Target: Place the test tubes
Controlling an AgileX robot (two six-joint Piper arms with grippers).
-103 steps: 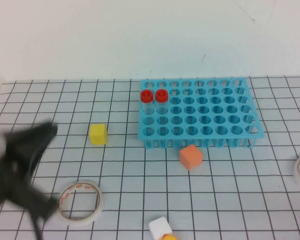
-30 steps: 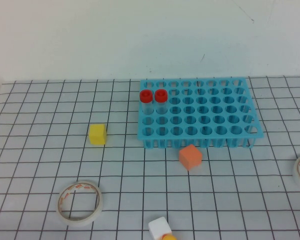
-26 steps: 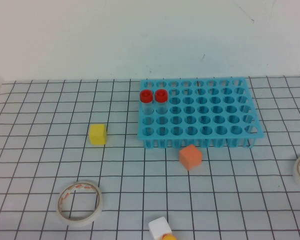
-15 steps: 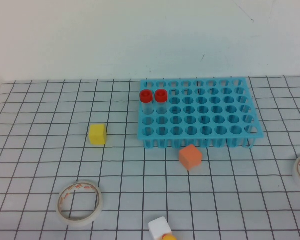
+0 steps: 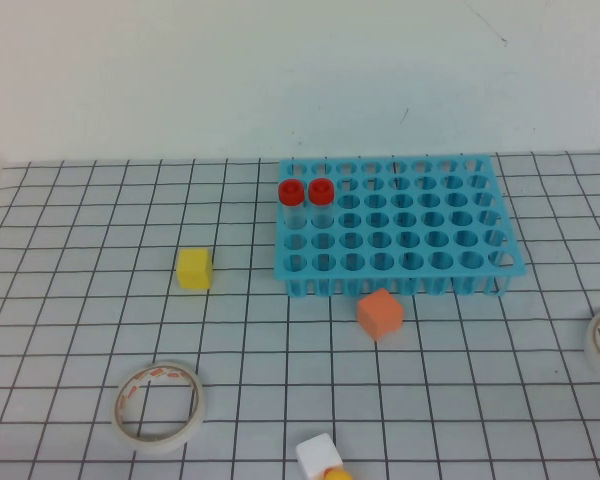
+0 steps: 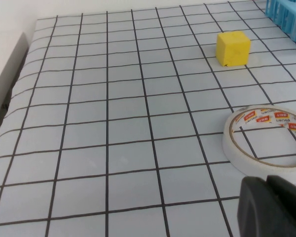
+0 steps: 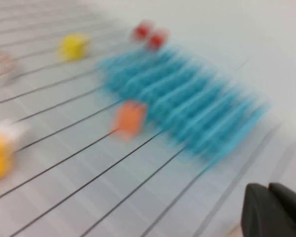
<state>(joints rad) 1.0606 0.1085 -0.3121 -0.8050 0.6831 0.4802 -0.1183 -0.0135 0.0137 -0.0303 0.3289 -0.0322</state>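
White table [image 5: 80, 300], black grid lines; plain white wall [image 5: 230, 70] behind; soft even light.

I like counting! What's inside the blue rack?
Two red-capped tubes in the rack's far-left holes; their lower ends are hidden. Left gripper hangs shut near the tape, right gripper shut near the other tape roll.

High view: raised on robot's side, tilted down over white gridded table [image 5: 80, 300], wall [image 5: 280, 70] behind. Left wrist view: low, close over table's left part. Right wrist view: low, oblique across table, farther off. Common to all three: small yellow cube [image 5: 194, 268], blue plastic tube rack [image 5: 400, 235]. White tape roll [image 5: 159, 403]: also in all three.
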